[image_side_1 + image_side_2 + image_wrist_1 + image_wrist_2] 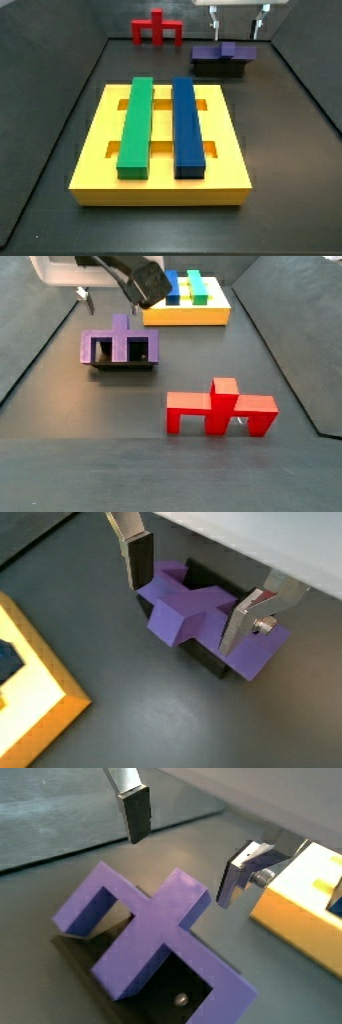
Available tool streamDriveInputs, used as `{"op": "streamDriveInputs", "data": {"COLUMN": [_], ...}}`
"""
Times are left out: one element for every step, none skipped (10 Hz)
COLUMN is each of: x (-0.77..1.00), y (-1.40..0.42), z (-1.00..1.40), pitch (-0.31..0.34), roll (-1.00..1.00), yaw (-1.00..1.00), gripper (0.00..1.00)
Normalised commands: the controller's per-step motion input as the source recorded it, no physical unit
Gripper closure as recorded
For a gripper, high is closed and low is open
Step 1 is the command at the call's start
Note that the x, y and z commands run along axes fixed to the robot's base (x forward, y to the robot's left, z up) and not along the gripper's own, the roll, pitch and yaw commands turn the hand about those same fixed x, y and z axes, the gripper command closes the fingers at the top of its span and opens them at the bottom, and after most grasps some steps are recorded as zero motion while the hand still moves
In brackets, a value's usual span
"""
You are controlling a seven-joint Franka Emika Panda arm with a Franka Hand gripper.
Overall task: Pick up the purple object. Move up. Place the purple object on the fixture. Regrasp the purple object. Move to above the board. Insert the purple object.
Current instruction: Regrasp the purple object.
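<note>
Purple object (187, 609) is lying across the top of the fixture (203, 659), its wide bar overhanging the black holder on both sides, with the stem and prongs visible in a side view (120, 345). I am holding my gripper (187, 594) spread open above it, and in both wrist views the pads are standing clear of the piece, pinching nothing. In a side view my gripper (234, 14) is hanging just above the piece and fixture at the back of the floor, well apart from the board (94, 150).

My worry is the regrasp. If I am closing off-centre, one pad is going to meet the purple bar before the other and push it sideways across the holder, and since it overhangs so much, it could tip or slide off. If I am coming down too far, a fingertip could be striking the fixture's rim instead of the piece. A skewed pinch would also be carrying a tilted piece to the board, where the free slots beside the green bar (135, 122) and blue bar (186, 122) look narrow, so it could jam at insertion. The red cross-shaped piece (218, 408) is sitting well clear and is posing no risk.
</note>
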Motion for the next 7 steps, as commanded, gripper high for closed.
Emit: {"op": "streamDriveInputs", "data": {"x": [-0.07, -0.09, -0.09, -0.09, -0.08, -0.08, -0.08], "y": [-0.02, -0.02, -0.02, -0.03, -0.06, -0.08, -0.11], "z": [0.0, 0.0, 0.0, 0.0, 0.0, 0.0, 0.0], "pitch": [-0.069, -0.054, -0.046, -0.04, -0.046, -0.051, -0.051], "roll": [1.0, 1.0, 1.0, 1.0, 1.0, 1.0, 1.0], "yaw": [0.03, 0.02, 0.01, 0.01, 0.01, 0.01, 0.02], "gripper": [0.0, 0.0, 0.0, 0.0, 0.0, 0.0, 0.0]}}
